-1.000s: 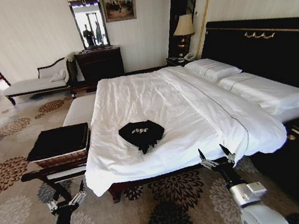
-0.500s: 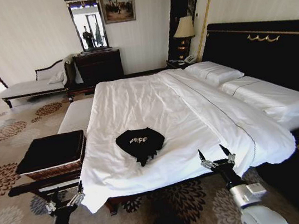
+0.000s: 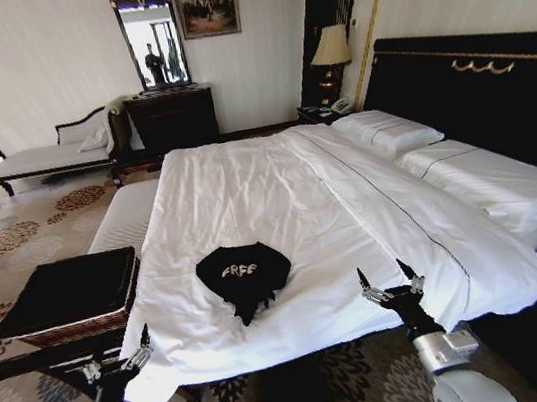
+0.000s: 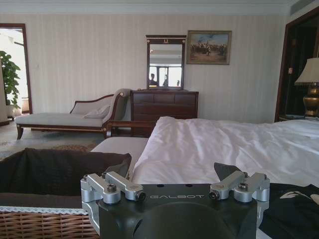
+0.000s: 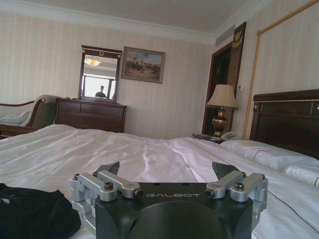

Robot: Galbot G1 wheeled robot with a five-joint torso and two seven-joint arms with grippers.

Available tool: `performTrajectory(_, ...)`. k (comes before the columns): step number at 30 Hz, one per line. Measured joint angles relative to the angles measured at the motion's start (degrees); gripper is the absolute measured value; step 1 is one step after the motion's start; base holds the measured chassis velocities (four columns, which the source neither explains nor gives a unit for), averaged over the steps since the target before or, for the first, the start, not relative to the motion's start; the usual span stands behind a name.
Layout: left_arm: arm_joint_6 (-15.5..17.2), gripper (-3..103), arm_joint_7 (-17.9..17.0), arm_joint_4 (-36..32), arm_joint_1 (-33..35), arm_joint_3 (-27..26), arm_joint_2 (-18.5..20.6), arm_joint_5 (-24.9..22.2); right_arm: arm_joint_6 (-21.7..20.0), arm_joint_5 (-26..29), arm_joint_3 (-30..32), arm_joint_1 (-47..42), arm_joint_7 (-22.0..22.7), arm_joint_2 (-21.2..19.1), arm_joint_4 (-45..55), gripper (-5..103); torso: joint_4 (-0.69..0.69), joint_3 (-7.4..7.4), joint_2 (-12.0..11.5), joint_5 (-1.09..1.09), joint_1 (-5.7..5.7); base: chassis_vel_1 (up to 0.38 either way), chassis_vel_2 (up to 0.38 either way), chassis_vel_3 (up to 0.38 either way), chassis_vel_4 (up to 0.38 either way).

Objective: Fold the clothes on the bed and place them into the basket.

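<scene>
the black t-shirt (image 3: 243, 274) lies at ten o'clock from the nearer right gripper (image 3: 390, 276), both grippers spread open, empty.

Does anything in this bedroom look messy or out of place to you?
Just one thing: a black T-shirt lies crumpled in a heap on the otherwise smooth white bed, near its foot. The basket beside the bed looks tidy. Both claws, left and right, are open and holding nothing.
</scene>
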Motion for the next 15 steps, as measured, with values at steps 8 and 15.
performTrajectory(8,0.0,99,0.0,0.1,0.0,0.0,0.0,0.0,0.1,0.6,-0.2,0.0,0.1,0.1,-0.1,100,0.01,0.0,0.0,0.04,0.0,-0.074,0.076,0.075,-0.067)
performTrajectory(15,0.0,99,0.0,0.3,0.0,0.0,0.0,0.0,0.0,0.5,-0.5,0.0,0.9,0.2,-0.4,100,0.01,0.01,0.0,0.03,0.02,-0.126,0.114,0.124,-0.113)
